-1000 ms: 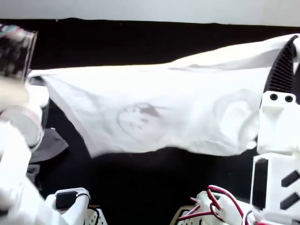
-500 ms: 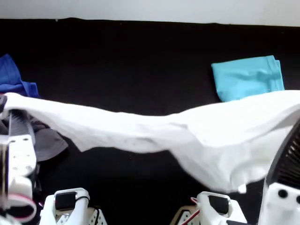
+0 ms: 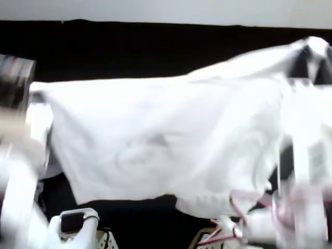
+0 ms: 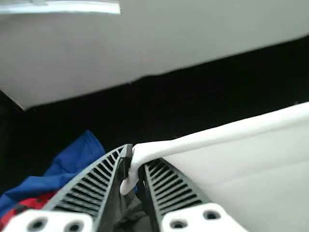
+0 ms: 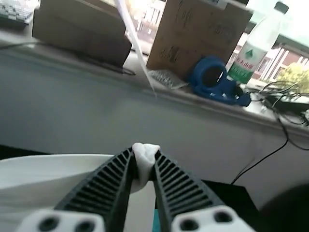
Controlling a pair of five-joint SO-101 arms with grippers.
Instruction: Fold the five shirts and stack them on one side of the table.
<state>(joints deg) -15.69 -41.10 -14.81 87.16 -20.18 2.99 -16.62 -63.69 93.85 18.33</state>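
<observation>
Where the cloth's left edge ends, the left fingers (image 4: pixel 116 171), black and ribbed with slotted faces, are closed tight on a thin, rolled hem of the white shirt (image 3: pixel 155 140). Just beyond them a blue shirt (image 4: pixel 72 162) lies crumpled on the matte black table (image 3: pixel 155 46). The white shirt hangs between the two arms as a broad, soft sheet raised above the table. It is smooth across the middle, with a faint print, and falls into slack folds toward its lower right edge. At its upper right corner the right fingers (image 5: pixel 116 176), ribbed alike, pinch a small bunched wad of the cloth.
</observation>
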